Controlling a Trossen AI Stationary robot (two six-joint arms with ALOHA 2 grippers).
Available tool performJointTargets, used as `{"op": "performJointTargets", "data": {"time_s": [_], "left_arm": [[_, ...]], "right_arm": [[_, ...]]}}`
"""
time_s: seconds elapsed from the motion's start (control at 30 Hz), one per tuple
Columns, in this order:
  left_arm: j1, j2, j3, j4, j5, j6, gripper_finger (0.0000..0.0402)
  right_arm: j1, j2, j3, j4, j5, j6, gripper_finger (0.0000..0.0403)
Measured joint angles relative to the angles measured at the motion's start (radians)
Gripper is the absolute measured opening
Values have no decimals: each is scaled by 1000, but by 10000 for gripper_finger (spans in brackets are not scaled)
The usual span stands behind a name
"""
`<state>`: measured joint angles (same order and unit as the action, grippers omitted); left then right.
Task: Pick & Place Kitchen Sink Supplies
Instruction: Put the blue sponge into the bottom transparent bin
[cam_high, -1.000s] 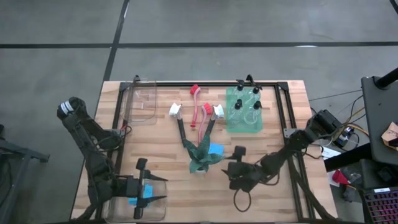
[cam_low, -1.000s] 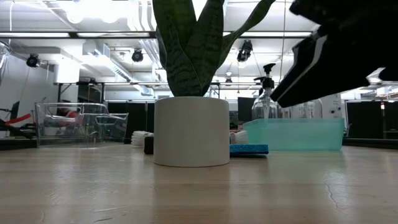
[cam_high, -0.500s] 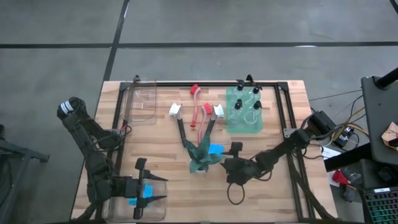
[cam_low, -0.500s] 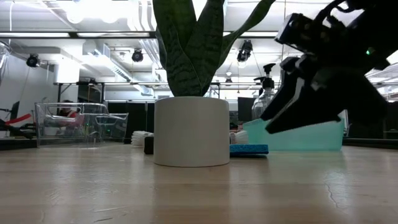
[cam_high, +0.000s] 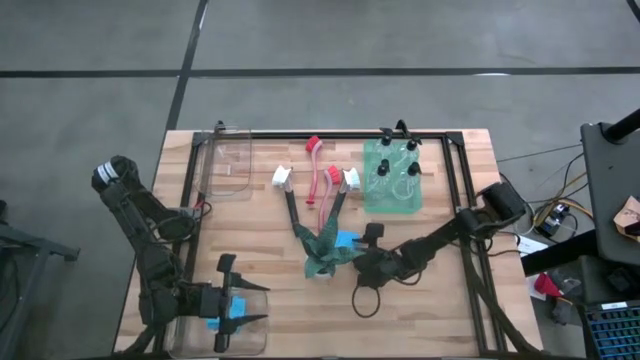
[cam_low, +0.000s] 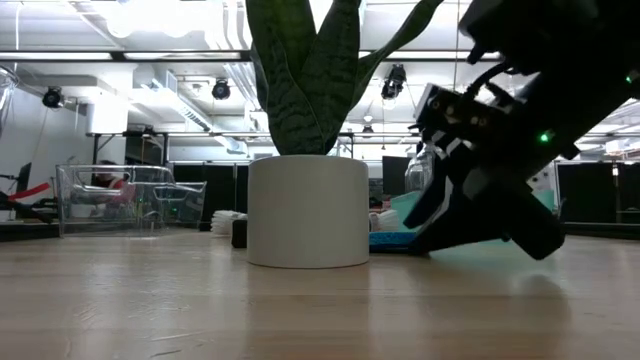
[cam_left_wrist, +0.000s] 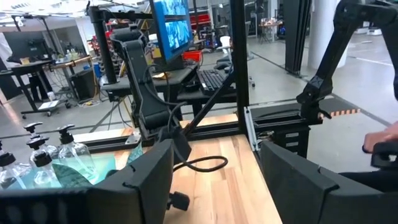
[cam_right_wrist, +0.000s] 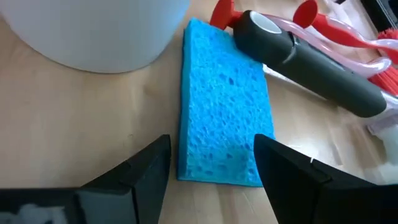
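Observation:
A blue sponge (cam_right_wrist: 224, 106) (cam_high: 347, 240) lies flat on the table beside the plant's white pot (cam_right_wrist: 93, 31) (cam_low: 308, 210). My right gripper (cam_right_wrist: 214, 180) (cam_high: 360, 248) is open and slants down low over the table. Its fingers stand on either side of the sponge's near end. A black-handled brush (cam_right_wrist: 311, 62) lies just past the sponge. More brushes (cam_high: 320, 180) lie behind the plant. Black-capped bottles stand in a teal tray (cam_high: 392, 190). My left gripper (cam_high: 262, 304) (cam_left_wrist: 214, 186) hovers open and level over a clear bin (cam_high: 225, 335) at the near left.
A second clear bin (cam_high: 228, 165) stands at the far left. A black frame (cam_high: 455, 180) borders the work area. A dark cable loop (cam_high: 365, 300) lies on the wood under the right arm. Bare wood spreads along the near edge.
My right gripper has come down and gone toward the plant, from above the near right of the table to just over the blue sponge, tipping further downward. The sponge and the other things have stayed where they were.

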<state>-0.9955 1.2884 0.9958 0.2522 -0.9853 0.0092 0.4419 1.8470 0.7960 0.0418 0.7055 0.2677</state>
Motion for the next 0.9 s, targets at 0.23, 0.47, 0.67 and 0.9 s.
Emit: {"op": "performJointTargets", "data": {"time_s": [0.23, 0.47, 0.67, 0.9], "left_arm": [[1, 0, 0, 2, 0, -4, 234], [1, 0, -1, 2, 0, -9, 234], [0, 0, -1, 2, 0, -24, 234], [0, 0, -2, -1, 0, -47, 234]], "right_arm": [[-15, 17, 1, 7, -1, 46, 216], [-16, 13, 1, -6, -14, 54, 147], [-17, 13, 0, -16, -26, 54, 60], [-15, 5, 30, -114, -64, 120, 13]]}}
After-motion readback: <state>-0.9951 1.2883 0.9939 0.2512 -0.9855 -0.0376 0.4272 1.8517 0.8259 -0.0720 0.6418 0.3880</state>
